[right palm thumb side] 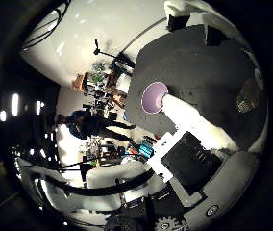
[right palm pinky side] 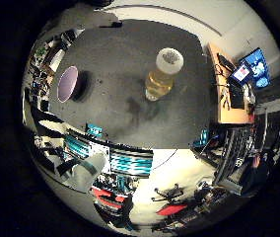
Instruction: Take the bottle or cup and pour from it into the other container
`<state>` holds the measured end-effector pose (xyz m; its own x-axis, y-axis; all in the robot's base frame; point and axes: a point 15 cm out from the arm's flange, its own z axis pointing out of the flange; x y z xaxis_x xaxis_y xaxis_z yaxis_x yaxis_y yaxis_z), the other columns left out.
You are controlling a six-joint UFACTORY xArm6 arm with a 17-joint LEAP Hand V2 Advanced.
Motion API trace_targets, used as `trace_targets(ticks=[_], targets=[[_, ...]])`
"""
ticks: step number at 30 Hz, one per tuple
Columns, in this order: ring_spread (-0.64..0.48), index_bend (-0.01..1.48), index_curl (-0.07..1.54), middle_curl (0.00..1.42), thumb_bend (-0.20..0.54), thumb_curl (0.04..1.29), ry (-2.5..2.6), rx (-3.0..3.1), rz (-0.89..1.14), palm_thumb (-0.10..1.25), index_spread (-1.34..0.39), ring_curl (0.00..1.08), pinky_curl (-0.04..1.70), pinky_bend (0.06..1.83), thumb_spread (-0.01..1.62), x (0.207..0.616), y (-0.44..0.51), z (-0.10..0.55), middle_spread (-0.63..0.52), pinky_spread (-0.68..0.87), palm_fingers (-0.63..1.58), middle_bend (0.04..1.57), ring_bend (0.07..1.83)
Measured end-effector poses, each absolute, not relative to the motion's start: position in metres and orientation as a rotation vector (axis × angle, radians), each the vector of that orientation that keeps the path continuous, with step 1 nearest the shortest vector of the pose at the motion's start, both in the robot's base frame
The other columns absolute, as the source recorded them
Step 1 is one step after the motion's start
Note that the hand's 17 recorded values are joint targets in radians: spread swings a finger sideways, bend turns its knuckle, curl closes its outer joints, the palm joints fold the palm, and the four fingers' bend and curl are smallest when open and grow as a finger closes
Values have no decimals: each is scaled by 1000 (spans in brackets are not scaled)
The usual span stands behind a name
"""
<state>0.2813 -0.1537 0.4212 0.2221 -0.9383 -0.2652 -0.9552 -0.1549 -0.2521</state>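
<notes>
A clear bottle (right palm pinky side: 163, 74) of yellowish liquid with a white cap stands upright on the dark table (right palm pinky side: 120, 49). A cup with a purple inside (right palm pinky side: 68, 84) stands on the same table, away from the bottle. The thumb side view shows the cup (right palm thumb side: 154, 96) near the table's edge and the bottle (right palm thumb side: 248, 96) small at the picture's rim. My hand (right palm thumb side: 189, 154) is above and off the table, away from both. One white finger (right palm thumb side: 189, 115) reaches out straight. The hand holds nothing.
A desk with monitors (right palm pinky side: 246, 71) stands beyond one side of the table. Cluttered stands and equipment (right palm pinky side: 120, 158) crowd the floor beside the table's near edge. A white wall (right palm thumb side: 108, 38) lies behind the table.
</notes>
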Motion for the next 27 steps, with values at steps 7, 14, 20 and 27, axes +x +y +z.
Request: trace_targets(ticks=[7, 14, 20, 27], targets=[[-57, 339, 512, 575, -25, 510, 1744, -2135, 62, 778, -416, 307, -16, 954, 988, 282, -150, 426, -187, 313, 460, 651, 809], [-62, 203, 453, 524, -34, 459, 1745, -2008, 13, 666, -370, 284, -10, 1036, 1030, 282, -162, 436, -171, 326, 352, 550, 802], [-54, 184, 416, 486, -28, 400, 1721, -1815, -31, 615, -332, 260, -14, 1056, 1033, 285, -183, 446, -135, 355, 334, 502, 789], [-53, 172, 387, 463, -26, 374, 1731, -1652, -42, 602, -311, 248, -12, 1060, 1032, 282, -227, 451, -119, 364, 324, 487, 804]])
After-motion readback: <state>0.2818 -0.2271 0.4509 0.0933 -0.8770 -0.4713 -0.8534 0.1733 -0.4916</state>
